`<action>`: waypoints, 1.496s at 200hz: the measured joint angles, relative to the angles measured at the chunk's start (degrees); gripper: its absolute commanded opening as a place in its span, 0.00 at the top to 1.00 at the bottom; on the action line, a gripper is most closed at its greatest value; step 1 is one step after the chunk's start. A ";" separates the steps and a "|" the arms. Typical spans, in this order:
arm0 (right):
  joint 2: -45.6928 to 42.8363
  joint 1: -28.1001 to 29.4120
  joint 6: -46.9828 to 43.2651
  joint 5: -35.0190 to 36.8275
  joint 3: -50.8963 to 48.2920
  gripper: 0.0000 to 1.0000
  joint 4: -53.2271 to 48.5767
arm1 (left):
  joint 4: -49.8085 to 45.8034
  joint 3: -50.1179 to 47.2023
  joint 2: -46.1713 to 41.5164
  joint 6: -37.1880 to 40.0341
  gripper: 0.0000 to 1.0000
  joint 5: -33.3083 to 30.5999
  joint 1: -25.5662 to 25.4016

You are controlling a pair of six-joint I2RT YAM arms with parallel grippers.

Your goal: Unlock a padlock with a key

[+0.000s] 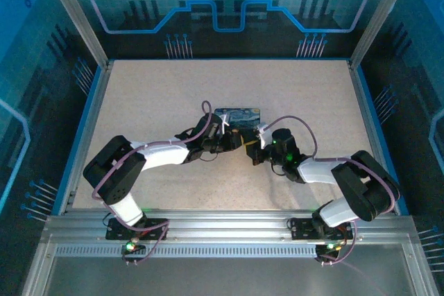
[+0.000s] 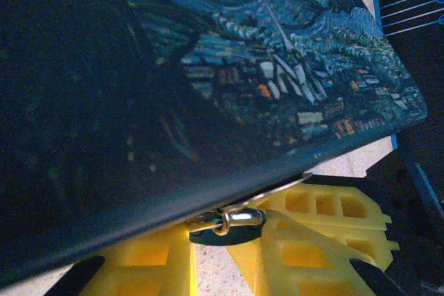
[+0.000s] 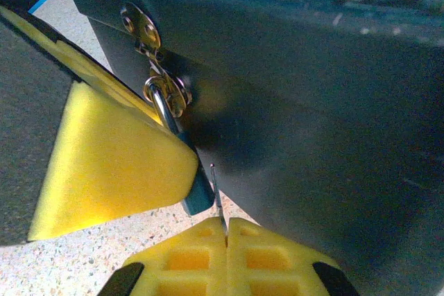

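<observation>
At the near edge of the worktop [image 1: 152, 95] both arms are bolted, and they reach inward until they meet before the painted tin [image 1: 237, 114]; the right claw [image 3: 225, 232] has its two yellow fingers pressed together, and from the seam between them rises the key [image 3: 217, 195], a thin metal blade, clamped upright; the blade stands just beside the tin's dark front wall and close to the bottom of the padlock [image 3: 198, 199]; whether its tip is inside the keyhole I cannot tell; the padlock hangs by its thin shackle from the small metal hasp on the tin's front, its bluish body well above the worktop; the left claw [image 2: 220, 251] is closed on this body, one finger [image 3: 111, 164] lying flat over it in the right wrist view; behind, the tin's lid shows a blue and yellow swirl painting.
</observation>
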 measured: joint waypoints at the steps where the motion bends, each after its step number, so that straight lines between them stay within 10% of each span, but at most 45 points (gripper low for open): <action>1: 0.00 0.00 0.00 -0.02 0.00 1.00 0.00 | 0.02 0.00 0.00 0.00 0.79 0.00 0.00; 299: -2.05 0.00 0.00 -0.98 -2.19 1.00 0.44 | 0.02 0.00 0.00 -0.35 0.78 0.00 0.00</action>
